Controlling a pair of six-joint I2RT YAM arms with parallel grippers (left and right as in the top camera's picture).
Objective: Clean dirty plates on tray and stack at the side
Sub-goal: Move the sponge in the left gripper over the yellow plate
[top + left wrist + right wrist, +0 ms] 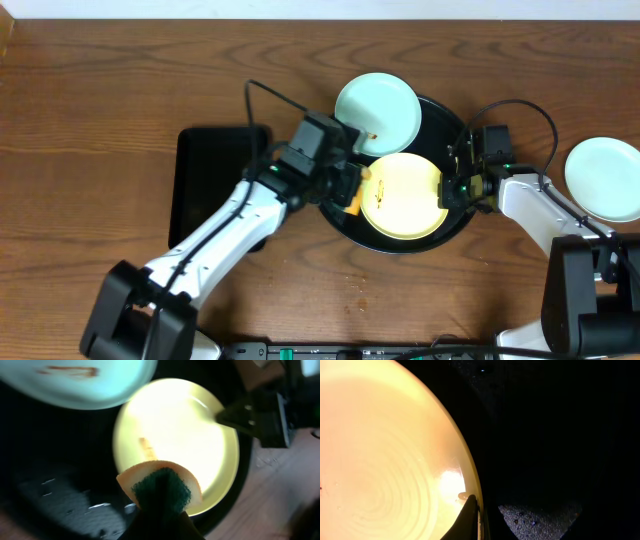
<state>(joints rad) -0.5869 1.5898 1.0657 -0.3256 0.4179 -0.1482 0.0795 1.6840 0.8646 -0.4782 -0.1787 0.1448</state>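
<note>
My right hand (447, 190) pinches the yellow plate's (400, 195) rim, steadying it in the tray (452, 128) while my left hand (352, 192), clamped on the sponge (160, 482), moves toward its smear (147, 448).

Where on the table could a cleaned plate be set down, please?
Bare wood runs along the far edge and the near strip between the arms. Beside the blue plate on the right there is little room. The round tray, holding the yellow plate and another blue plate, is crowded.
</note>
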